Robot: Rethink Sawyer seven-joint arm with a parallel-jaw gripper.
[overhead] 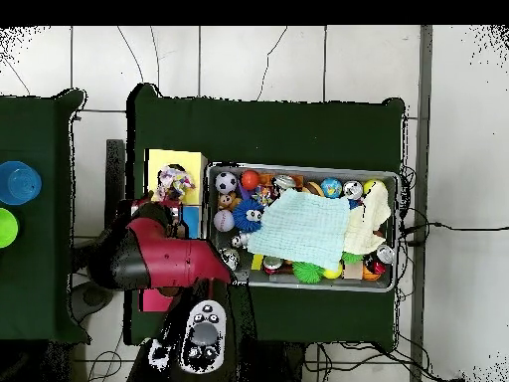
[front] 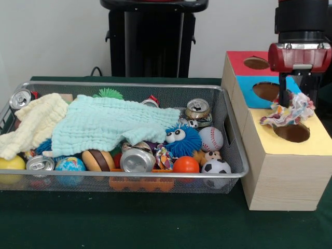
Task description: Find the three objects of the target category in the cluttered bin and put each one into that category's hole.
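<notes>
1. A dark green desk (front: 155,218) carries everything here, with a pale wall behind it and, seen from overhead, a tiled floor (overhead: 298,60) around it.
2. On the desk sits the wire basket (front: 236,171), packed with clutter: a mint cloth (front: 104,124) and a cream cloth (front: 31,124) draped over cans, balls and a fuzzy blue ball with googly eyes (front: 181,139).
3. Just right of the basket in the front view stands the wooden box (front: 285,181), with red, blue and yellow patches on top.
4. The red and black arm (overhead: 159,259) reaches out over the box, and the gripper (front: 291,101) points down at a slant.
5. The jaws are clenched on a wrinkly multicoloured wad (front: 293,110), which hangs at the far rim of the yellow-ringed hole (front: 292,133), partly overlapping it.
6. In the basket, a knotted multicoloured rope (front: 164,156) lies between a crushed can (front: 136,160) and an orange ball (front: 185,165).
</notes>
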